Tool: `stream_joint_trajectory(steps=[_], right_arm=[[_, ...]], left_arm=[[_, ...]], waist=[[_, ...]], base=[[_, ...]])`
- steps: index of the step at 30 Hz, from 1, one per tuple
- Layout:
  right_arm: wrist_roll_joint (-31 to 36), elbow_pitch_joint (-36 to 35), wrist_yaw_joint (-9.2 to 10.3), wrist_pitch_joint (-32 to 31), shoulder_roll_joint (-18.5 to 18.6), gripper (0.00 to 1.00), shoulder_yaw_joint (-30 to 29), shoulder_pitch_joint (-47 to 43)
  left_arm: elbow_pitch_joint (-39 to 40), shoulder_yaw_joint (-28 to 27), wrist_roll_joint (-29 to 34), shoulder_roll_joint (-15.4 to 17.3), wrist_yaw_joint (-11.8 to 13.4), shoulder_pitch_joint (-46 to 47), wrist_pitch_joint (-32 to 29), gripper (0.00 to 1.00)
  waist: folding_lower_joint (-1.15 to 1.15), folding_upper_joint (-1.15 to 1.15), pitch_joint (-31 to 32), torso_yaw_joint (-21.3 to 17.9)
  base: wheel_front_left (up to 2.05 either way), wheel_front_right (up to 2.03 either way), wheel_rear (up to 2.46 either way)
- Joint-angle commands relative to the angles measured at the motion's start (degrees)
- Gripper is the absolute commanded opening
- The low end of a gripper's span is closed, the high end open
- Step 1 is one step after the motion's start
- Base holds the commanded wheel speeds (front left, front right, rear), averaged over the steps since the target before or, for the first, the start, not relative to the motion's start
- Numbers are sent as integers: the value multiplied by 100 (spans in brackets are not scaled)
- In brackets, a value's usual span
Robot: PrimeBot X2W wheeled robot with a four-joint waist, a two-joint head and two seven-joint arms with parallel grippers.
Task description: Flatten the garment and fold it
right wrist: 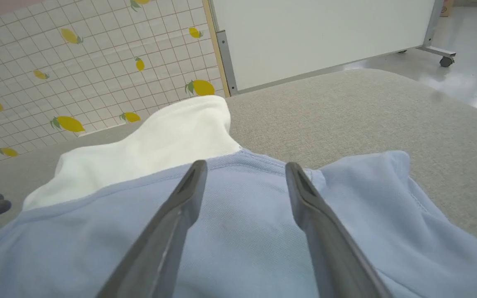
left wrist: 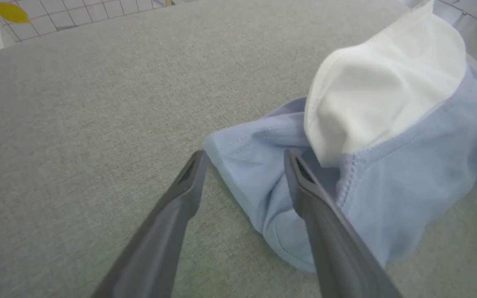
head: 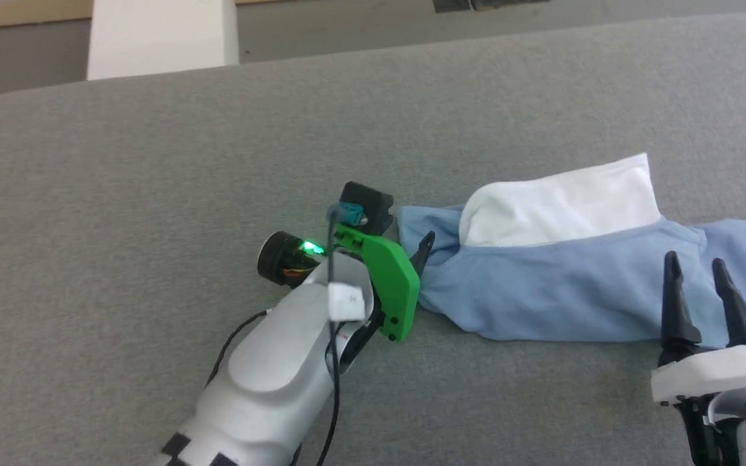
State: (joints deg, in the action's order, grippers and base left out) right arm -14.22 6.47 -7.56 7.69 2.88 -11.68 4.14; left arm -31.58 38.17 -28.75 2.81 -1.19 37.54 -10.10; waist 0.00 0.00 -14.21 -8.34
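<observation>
The garment (head: 541,285) is a light blue T-shirt lying bunched on the grey table, with a white panel (head: 561,200) sticking out along its far side. My left gripper (left wrist: 244,159) is open at the shirt's left end; one finger lies over the blue cloth and the other is above the bare table beside it. In the head view the left gripper (head: 421,249) is just above that same edge. My right gripper (head: 697,265) is open above the near right part of the shirt. In the right wrist view the garment (right wrist: 242,231) fills the space under the spread fingers (right wrist: 189,186), with nothing pinched.
The grey padded table (head: 153,194) stretches wide to the left and behind the shirt. A white panel on castors (right wrist: 325,37) and a lemon-patterned tiled wall (right wrist: 77,74) stand beyond the far edge. A white block (head: 162,35) sits past the back left edge.
</observation>
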Motion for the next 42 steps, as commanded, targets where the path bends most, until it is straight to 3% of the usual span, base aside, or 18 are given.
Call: stream_joint_trajectory(steps=[1,4,7,8,9,10,12,18,22,28,34,37,38,39,40,42], right_arm=[[-53,40,8,60,0,100,53,117],[-86,91,8,110,0,100,125,157],[-113,136,8,156,0,100,170,179],[-116,150,8,164,0,100,184,185],[-115,157,8,168,0,100,190,188],[-120,165,8,174,0,100,196,197],[-127,171,8,176,0,100,197,197],[-76,122,8,126,0,100,129,139],[0,11,8,41,0,100,42,41],[51,-140,8,-107,0,100,49,-83],[88,-252,8,-277,-1,100,32,-220],[114,-271,8,-412,-1,100,9,-271],[124,-258,8,-492,-1,100,-11,-280],[136,-250,8,-557,-1,100,-26,-283],[141,-241,8,-628,-1,100,-41,-282],[148,-228,8,-751,-1,100,-78,-269]], left_arm=[[-175,120,-118,7,3,185,-213,100],[-635,385,-59,7,148,458,-771,100],[-893,566,-248,7,35,583,-1275,100],[-943,634,-321,7,-41,597,-1429,43],[-971,665,-356,7,-79,599,-1502,17],[-997,701,-399,7,-132,603,-1554,0],[-950,590,-415,16,-48,599,-1216,0],[-594,-296,-546,206,698,223,802,0],[-256,-841,-760,483,1025,-283,1585,0],[474,-1498,-1067,1041,1503,-1305,1994,0],[1287,-1888,-1349,1423,2031,-2564,1840,0],[1637,-1887,-1450,1476,2157,-3057,1674,0],[1744,-1834,-1466,1501,2128,-3200,1616,31],[1818,-1798,-1486,1503,2102,-3294,1584,82],[1900,-1788,-1539,1477,2082,-3394,1568,100],[2011,-1765,-1581,1450,2041,-3528,1596,100]], waist=[[0,0,-222,-233],[0,0,-282,-307],[0,0,-309,-344],[0,0,-309,-348],[0,0,-306,-345],[0,0,-293,-332],[0,0,-253,-287],[0,0,22,-47],[0,0,227,213],[0,0,477,550],[0,0,612,815],[0,0,644,912],[0,0,650,932],[0,0,653,950],[0,0,658,968],[0,0,657,993]], base=[[0,0,0],[0,0,0],[0,0,0],[0,0,0],[0,0,0],[0,0,0],[0,0,0],[0,0,0],[0,0,0],[0,0,0],[0,0,0],[0,0,0],[0,0,0],[0,0,0],[0,0,0],[0,0,0]])
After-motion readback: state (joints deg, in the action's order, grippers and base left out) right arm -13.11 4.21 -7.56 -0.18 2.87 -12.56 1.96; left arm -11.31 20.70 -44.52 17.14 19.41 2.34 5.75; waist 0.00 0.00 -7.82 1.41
